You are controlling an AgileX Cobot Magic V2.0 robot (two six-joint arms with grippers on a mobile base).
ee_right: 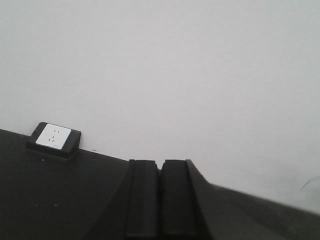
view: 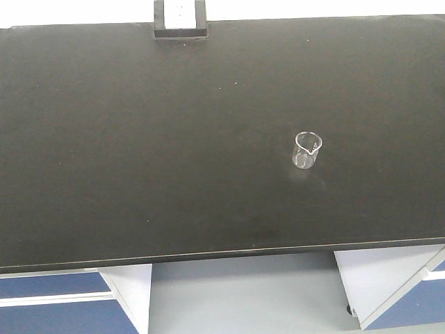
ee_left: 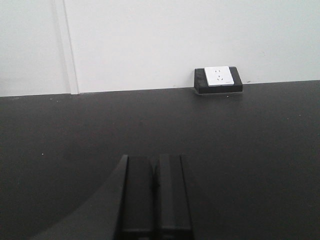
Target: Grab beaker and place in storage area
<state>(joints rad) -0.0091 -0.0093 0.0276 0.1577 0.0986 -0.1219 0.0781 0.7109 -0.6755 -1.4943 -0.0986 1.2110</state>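
Observation:
A small clear glass beaker (view: pixel 306 150) stands upright on the wide matte-black countertop of the storage area (view: pixel 139 139), right of its middle, spout toward the front. Neither arm shows in the front view. My left gripper (ee_left: pixel 154 160) is shut with nothing between its fingers and hovers low over the black counter, pointing at the rear wall. My right gripper (ee_right: pixel 160 164) is shut and empty too, tilted up toward the white wall. The beaker is out of both wrist views.
A white wall outlet in a black frame (view: pixel 180 19) sits at the counter's rear edge, also seen as the outlet (ee_left: pixel 218 77) and the outlet (ee_right: pixel 53 137). White cabinet panels (view: pixel 375 278) and blue drawer fronts (view: pixel 55 299) lie below the counter's front edge.

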